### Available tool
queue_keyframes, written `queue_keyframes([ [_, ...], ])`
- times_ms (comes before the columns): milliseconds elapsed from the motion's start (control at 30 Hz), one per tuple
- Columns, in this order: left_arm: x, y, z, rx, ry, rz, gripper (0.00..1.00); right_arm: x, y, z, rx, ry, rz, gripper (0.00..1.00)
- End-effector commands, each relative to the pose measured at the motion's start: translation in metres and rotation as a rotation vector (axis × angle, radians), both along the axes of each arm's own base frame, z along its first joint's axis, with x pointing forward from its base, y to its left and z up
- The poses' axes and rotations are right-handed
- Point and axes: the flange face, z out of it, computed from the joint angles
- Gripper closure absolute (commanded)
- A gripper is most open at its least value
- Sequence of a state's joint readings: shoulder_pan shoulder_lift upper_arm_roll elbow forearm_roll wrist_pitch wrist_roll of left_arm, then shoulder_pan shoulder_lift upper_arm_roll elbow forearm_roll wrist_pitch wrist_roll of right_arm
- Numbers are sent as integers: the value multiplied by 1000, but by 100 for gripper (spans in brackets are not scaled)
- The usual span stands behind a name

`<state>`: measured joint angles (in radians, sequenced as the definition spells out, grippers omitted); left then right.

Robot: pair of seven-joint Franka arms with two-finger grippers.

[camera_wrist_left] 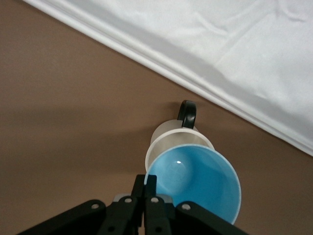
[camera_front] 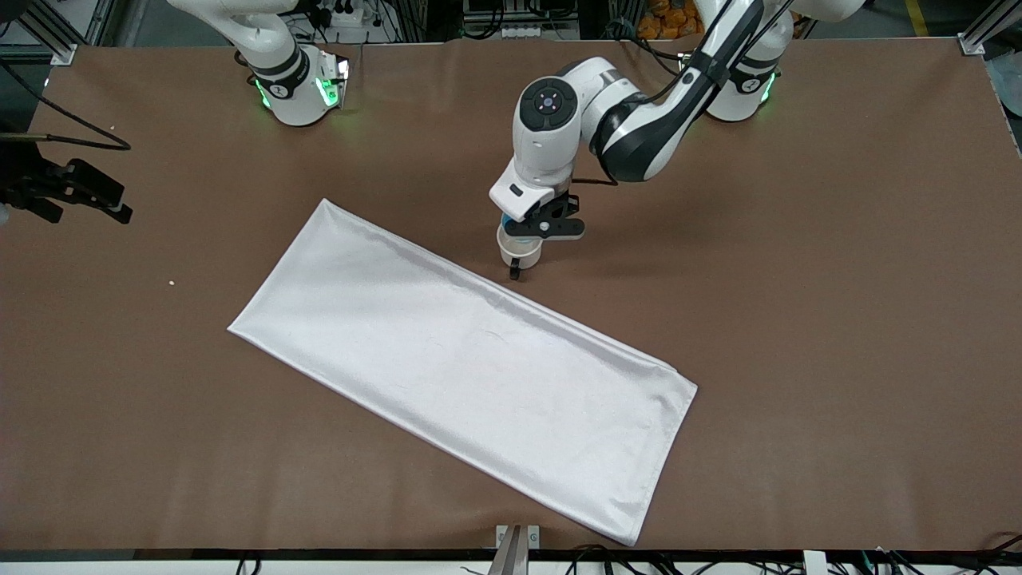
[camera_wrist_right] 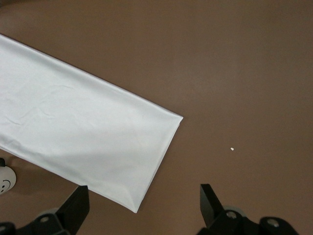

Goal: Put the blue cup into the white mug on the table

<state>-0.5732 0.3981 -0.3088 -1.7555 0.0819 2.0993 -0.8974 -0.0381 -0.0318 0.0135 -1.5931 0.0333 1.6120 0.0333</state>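
The white mug (camera_front: 519, 252) stands on the brown table (camera_front: 798, 319) just off the white cloth's edge, with its black handle toward the front camera. My left gripper (camera_front: 523, 230) is right over it, shut on the rim of the blue cup (camera_front: 508, 220). In the left wrist view my gripper (camera_wrist_left: 150, 179) pinches the tilted blue cup (camera_wrist_left: 195, 183) over the mouth of the mug (camera_wrist_left: 166, 136). I cannot tell if the cup's base is inside. My right gripper (camera_wrist_right: 144, 196) is open and empty, waiting high over bare table by the cloth's corner.
A large white cloth (camera_front: 463, 359) lies slantwise across the middle of the table; it also shows in the left wrist view (camera_wrist_left: 234, 44) and the right wrist view (camera_wrist_right: 73, 127). A small white speck (camera_front: 172, 283) lies toward the right arm's end.
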Motion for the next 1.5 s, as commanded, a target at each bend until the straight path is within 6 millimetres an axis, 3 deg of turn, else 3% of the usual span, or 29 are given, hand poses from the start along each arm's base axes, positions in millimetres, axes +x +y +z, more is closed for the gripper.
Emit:
queue_keyframes([
  [0, 0, -5, -12, 29, -29, 8, 100, -10, -6, 3, 19, 0, -57, 0],
  [233, -6, -17, -31, 28, -38, 27, 100, -8, -7, 1, 12, -1, -74, 0],
  [467, 1, -22, -37, 9, -41, 45, 100, -9, -7, -7, 10, 29, -74, 0],
  [500, 1, -23, -36, 6, -43, 46, 90, -9, -7, -8, 10, 31, -74, 0],
  [533, 3, -23, -35, 4, -45, 46, 45, -10, -7, -8, 10, 34, -75, 0],
  [567, 4, -23, -36, 5, -43, 48, 9, -10, -7, -9, 10, 39, -75, 0],
  [600, 5, -22, -35, 5, -45, 49, 0, -11, -7, -9, 9, 40, -73, 0],
  [800, 6, -22, -26, -4, -57, 56, 0, -10, -8, -9, 4, 43, -73, 0],
  [1033, 20, -3, 22, -18, -106, 85, 0, -8, -5, -13, -6, 49, -67, 0],
  [1233, 52, 38, 75, -29, -157, 121, 0, -8, -6, -13, -8, 49, -67, 0],
  [1467, 91, 86, 123, -17, -180, 152, 0, -8, -6, -12, -8, 48, -66, 0],
])
